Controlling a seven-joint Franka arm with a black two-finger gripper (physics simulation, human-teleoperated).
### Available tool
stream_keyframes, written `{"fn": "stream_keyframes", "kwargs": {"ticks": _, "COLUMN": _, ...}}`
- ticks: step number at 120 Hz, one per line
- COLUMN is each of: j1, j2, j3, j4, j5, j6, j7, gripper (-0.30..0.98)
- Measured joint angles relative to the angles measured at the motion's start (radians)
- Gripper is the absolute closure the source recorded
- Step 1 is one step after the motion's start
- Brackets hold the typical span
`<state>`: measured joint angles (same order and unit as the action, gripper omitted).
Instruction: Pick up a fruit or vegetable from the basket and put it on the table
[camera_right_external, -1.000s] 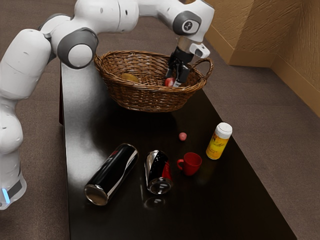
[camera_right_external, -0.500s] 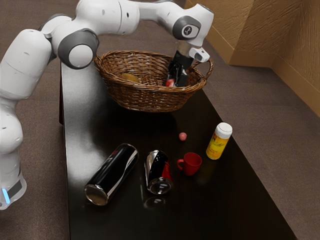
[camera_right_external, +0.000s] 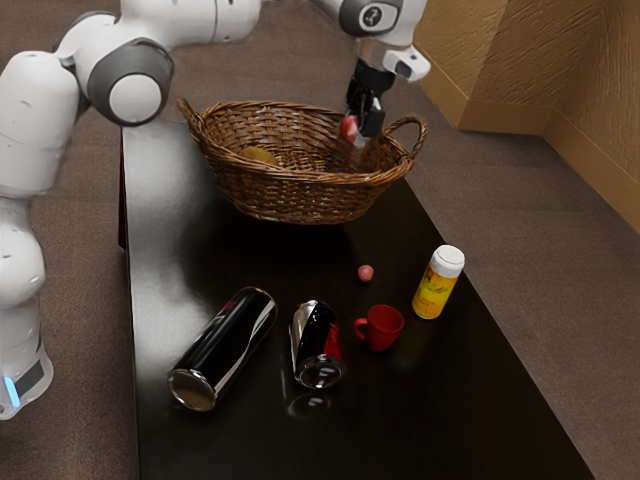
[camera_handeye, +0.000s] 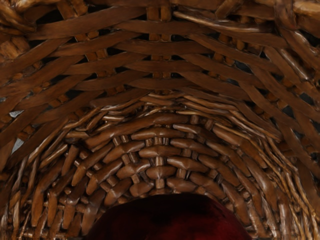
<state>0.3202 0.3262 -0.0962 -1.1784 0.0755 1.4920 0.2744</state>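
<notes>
The claw (camera_right_external: 360, 125) is closed on a red fruit (camera_right_external: 348, 129), which is seated between its fingers, over the interior of the wicker basket (camera_right_external: 300, 198), near the handle at the exterior view's right. The basket contains a yellowish item (camera_right_external: 260, 156) toward the exterior view's left. The basket and a red mug (camera_right_external: 382, 329) rest on the desk (camera_right_external: 450, 420).

End effector (camera_right_external: 364, 118) and red fruit (camera_right_external: 348, 129), formerly low inside the basket (camera_right_external: 300, 200), now raised together above its floor, toward rim height. Arm (camera_right_external: 135, 98): joint formerly overlapping the basket's end at the exterior view's left, now clear of it.
</notes>
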Motion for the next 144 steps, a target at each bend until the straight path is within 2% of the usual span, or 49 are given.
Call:
{"fn": "stream_keyframes", "kwargs": {"ticks": 25, "j1": -0.139, "j2": -0.114, "j3": -0.035, "j4": 0.002, "j5": 0.026, "j6": -0.004, "j7": 0.001, "gripper": 0.33}}
{"fn": "stream_keyframes", "kwargs": {"ticks": 48, "j1": -0.245, "j2": -0.124, "j3": -0.113, "j4": -0.031, "j5": 0.034, "j6": -0.015, "j7": 0.002, "gripper": 0.33}}
{"fn": "stream_keyframes", "kwargs": {"ticks": 89, "j1": -0.251, "j2": -0.112, "j3": -0.14, "j4": -0.242, "j5": 0.017, "j6": 0.002, "j7": -0.001, "gripper": 0.34}}
{"fn": "stream_keyframes", "kwargs": {"ticks": 124, "j1": -0.252, "j2": -0.083, "j3": -0.139, "j4": -0.291, "j5": -0.004, "j6": 0.067, "j7": -0.003, "gripper": 0.33}}
{"fn": "stream_keyframes", "kwargs": {"ticks": 132, "j1": -0.252, "j2": -0.077, "j3": -0.138, "j4": -0.292, "j5": -0.009, "j6": 0.075, "j7": -0.002, "gripper": 0.19}}
{"fn": "stream_keyframes", "kwargs": {"ticks": 144, "j1": -0.25, "j2": -0.072, "j3": -0.137, "j4": -0.292, "j5": -0.015, "j6": 0.084, "j7": 0.001, "gripper": 0.1}}
